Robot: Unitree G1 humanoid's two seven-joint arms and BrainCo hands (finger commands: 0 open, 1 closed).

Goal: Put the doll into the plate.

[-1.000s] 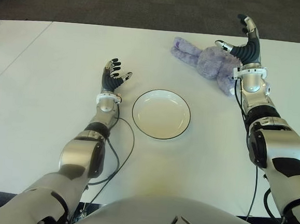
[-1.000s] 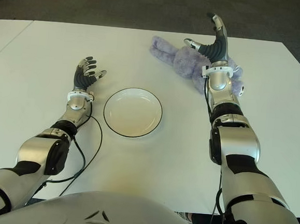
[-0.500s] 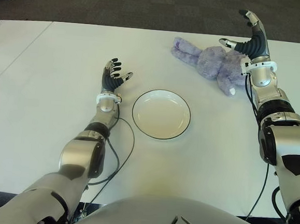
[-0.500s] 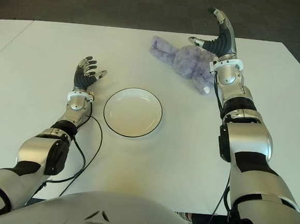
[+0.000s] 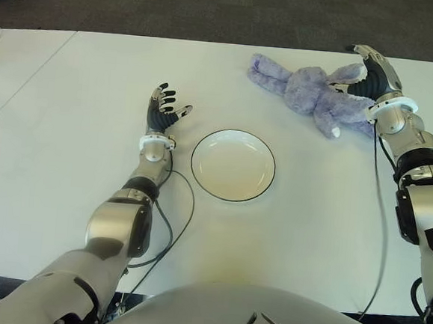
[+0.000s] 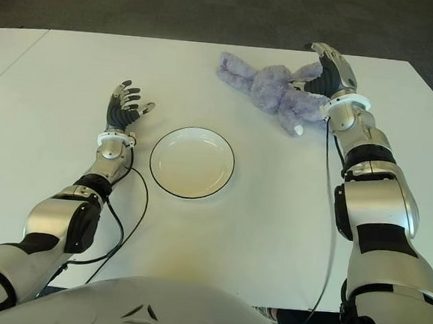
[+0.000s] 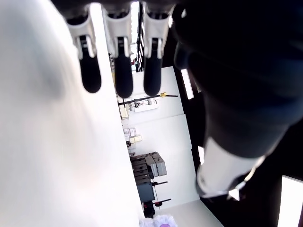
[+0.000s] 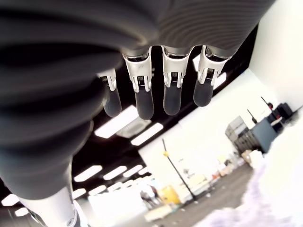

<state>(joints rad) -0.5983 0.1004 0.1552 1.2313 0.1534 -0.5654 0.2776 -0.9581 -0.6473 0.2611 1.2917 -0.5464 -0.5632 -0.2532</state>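
Plainly, fuzzy lavender doll (image 5: 308,90), sprawled.

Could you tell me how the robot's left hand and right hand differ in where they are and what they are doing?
The left hand shows left of the empty plate, near nothing; the right hand is at the far right, against the purple doll. The left hand's fingers point up; the right hand's arch over the doll's far end. Both are open, holding nothing.

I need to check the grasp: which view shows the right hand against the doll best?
The left eye view: the right hand shows whole, fingers open, at the right end of the doll, not closed on it. The right eye view shows much the same. The right wrist view shows only extended fingers and a blurred lilac patch; the left wrist view shows the left hand's fingers and just a bit of lilac.
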